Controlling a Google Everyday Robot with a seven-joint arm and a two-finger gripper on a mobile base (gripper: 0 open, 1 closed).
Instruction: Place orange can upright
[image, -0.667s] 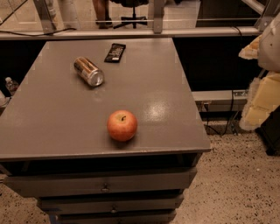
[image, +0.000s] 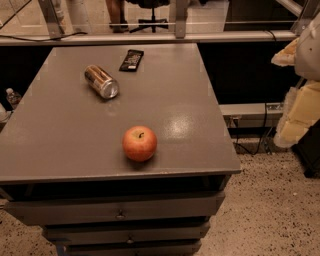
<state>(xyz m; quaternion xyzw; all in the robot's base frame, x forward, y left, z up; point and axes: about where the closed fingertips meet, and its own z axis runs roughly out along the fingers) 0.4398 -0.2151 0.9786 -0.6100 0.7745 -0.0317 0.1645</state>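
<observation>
The orange can (image: 101, 81) lies on its side on the grey table (image: 60, 135), at the back left, its silver end facing front right. My gripper (image: 301, 111) shows as cream-coloured parts at the right edge of the camera view. It hangs off the table's right side, far from the can, and holds nothing that I can see.
A red-orange apple (image: 140, 143) sits near the table's front edge, in the middle. A flat black packet (image: 131, 59) lies at the back, just right of the can. Drawers (image: 120, 212) are below the tabletop. Cables and a rail are behind the table at the right.
</observation>
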